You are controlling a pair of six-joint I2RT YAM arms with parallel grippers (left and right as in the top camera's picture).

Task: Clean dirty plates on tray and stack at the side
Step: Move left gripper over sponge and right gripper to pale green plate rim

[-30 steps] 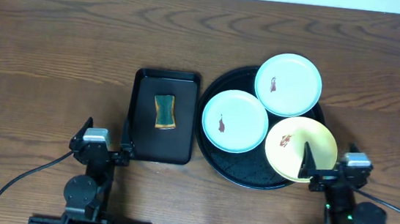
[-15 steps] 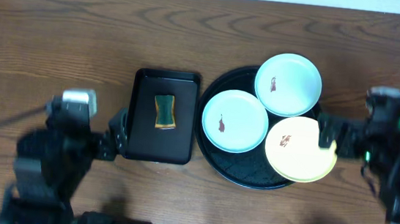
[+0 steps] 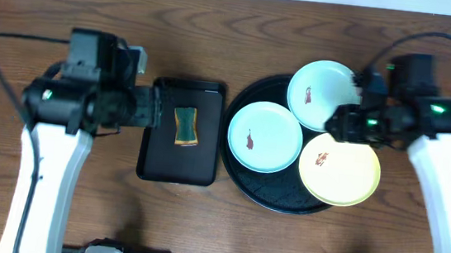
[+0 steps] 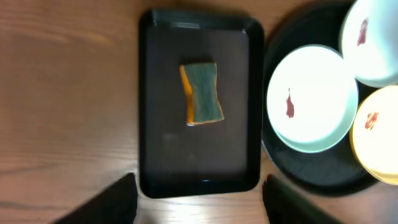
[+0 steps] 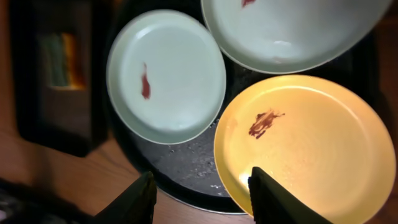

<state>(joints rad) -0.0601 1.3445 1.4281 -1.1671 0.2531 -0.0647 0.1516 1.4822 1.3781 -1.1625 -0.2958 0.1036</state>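
Three plates lie on the round black tray [image 3: 275,194]: a mint plate [image 3: 265,136] at its left, a second mint plate [image 3: 322,94] at the back and a yellow plate [image 3: 339,168] at the front right. Each carries a small brown smear. My right gripper [image 3: 335,123] hovers open above the tray between the back mint plate and the yellow plate [image 5: 311,143]. One of its fingers [image 5: 277,199] hangs over the yellow rim, and it holds nothing. My left gripper [image 4: 199,205] is open and empty, above the left edge of the rectangular tray [image 4: 161,155].
A green and orange sponge [image 3: 186,126] lies in the small rectangular black tray [image 3: 160,158], just left of the round tray. Bare brown wood tabletop [image 3: 413,244] spreads to the right of the round tray, along the back and at the far left.
Both arms have lifted from the table's front edge and swung out: the left over the rectangular tray's left side, the right over the round tray's plates.
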